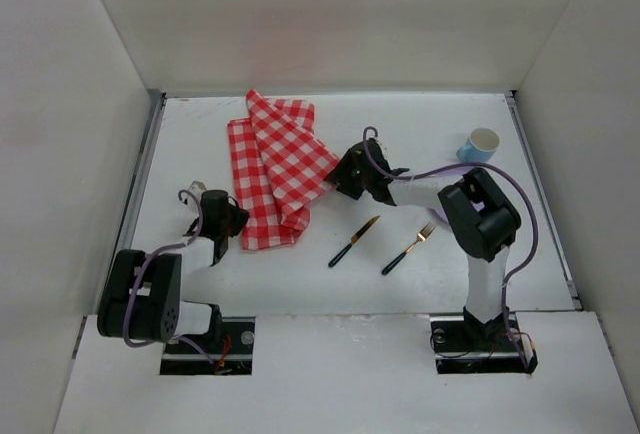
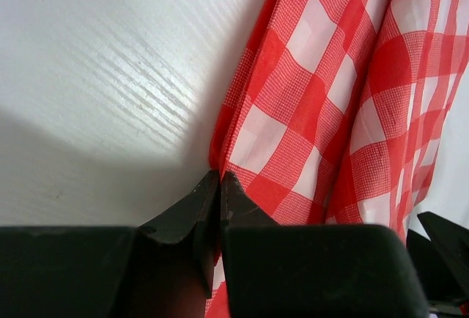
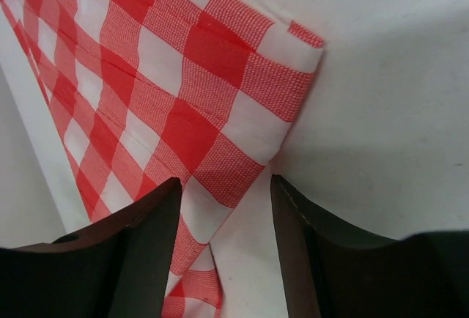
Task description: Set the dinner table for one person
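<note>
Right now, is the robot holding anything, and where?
The left gripper pinches the checked cloth at its edge. The right gripper stands open over the cloth, holding nothing.

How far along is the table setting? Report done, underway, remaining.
Done: nothing laid. In hand: the checked cloth lies folded askew; the left gripper is shut on its edge, the right gripper open over a corner. Remaining: spread it, then arrange knife, fork and cup.

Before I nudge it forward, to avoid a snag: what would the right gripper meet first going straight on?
The right gripper would likely meet the checked cloth first; its corner lies ahead of the open jaws.
</note>
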`<state>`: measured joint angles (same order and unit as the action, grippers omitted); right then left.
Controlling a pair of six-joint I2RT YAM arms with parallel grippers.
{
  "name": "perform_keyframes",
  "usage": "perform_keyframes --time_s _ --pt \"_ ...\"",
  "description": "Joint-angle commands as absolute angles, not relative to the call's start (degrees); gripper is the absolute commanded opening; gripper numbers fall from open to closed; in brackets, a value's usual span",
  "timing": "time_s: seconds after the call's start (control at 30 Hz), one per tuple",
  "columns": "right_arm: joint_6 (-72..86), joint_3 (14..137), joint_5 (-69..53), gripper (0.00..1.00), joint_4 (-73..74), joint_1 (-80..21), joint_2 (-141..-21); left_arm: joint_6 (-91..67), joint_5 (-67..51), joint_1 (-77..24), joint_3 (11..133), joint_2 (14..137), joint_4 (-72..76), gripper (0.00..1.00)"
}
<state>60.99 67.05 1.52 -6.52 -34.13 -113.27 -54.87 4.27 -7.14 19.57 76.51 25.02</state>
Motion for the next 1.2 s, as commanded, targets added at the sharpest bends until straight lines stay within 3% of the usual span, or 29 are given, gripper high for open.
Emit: perform_keyframes --time_s 0.0,0.07,0.2,0.3,0.47,0.7,1.17 --pt "64.51 69.78 -0.27 0.55 -4.13 -34.93 -115.05 -52.39 4.04 -7.25 18.02 74.71 23.29 0.03" --pt "65.39 70.4 0.61 0.46 -3.87 -34.85 -115.31 -52.03 4.04 -7.16 17.93 74.62 23.29 0.03" --pt "67.5 71.98 2.54 0.16 -5.18 -34.85 -115.14 -52.64 4.04 -6.81 18.19 75.67 24.25 0.03" --pt "66.28 71.55 8.15 0.09 -8.51 -34.59 -111.9 -54.14 4.83 -6.98 18.98 76.99 25.92 0.02" --pt "57.33 66.91 19.57 0.06 -10.37 -30.9 -100.32 -55.72 5.62 -8.56 21.97 80.76 26.72 0.0" --pt "52.11 44.06 40.41 0.06 -8.8 -31.07 -83.86 -55.72 6.33 -9.01 21.62 82.27 27.25 0.0" --pt "58.62 40.35 35.07 0.07 1.49 -33.18 -87.11 -53.7 9.58 -5.23 21.88 71.81 20.4 0.0"
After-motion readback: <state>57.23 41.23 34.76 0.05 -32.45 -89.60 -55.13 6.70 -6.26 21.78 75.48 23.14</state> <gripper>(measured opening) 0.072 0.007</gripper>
